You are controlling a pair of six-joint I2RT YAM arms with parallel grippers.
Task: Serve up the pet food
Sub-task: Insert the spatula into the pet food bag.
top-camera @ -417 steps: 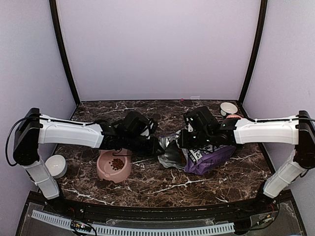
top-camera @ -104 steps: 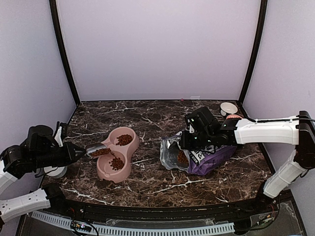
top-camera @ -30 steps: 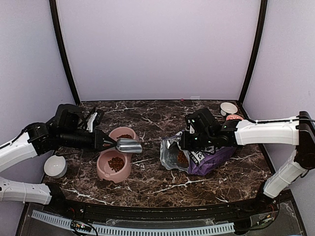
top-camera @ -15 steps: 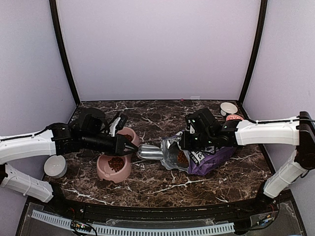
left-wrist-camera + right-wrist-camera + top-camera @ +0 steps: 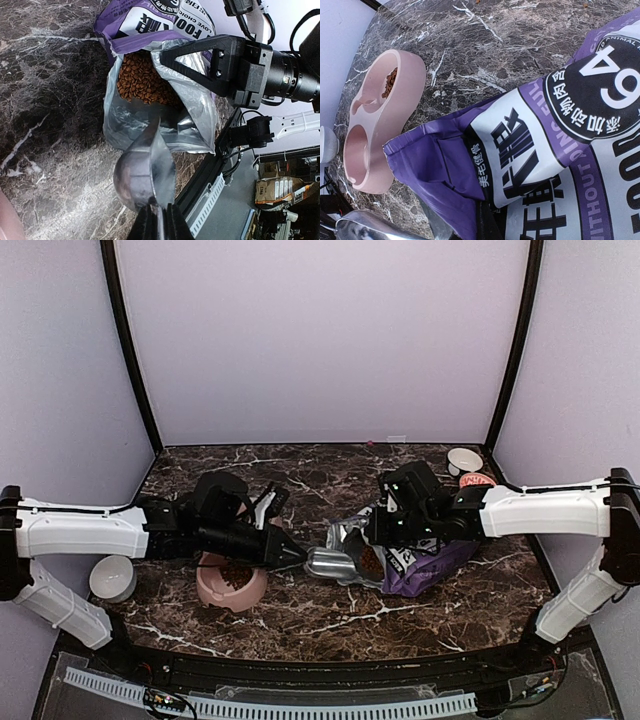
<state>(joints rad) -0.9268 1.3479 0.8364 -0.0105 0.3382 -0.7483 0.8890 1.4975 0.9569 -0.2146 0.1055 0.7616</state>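
Marble tabletop: pet food sits in bag beyond left fingers' scoop.

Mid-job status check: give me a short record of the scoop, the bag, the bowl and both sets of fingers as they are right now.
left fingers: shut on the handle of the shiny metal scoop
scoop: at the bag's open mouth, no kibble seen in it
right fingers: pinching the edge of the purple-and-white printed bag, holding it open
pet food: reddish-brown kibble heaped inside the bag; some in the pink double bowl
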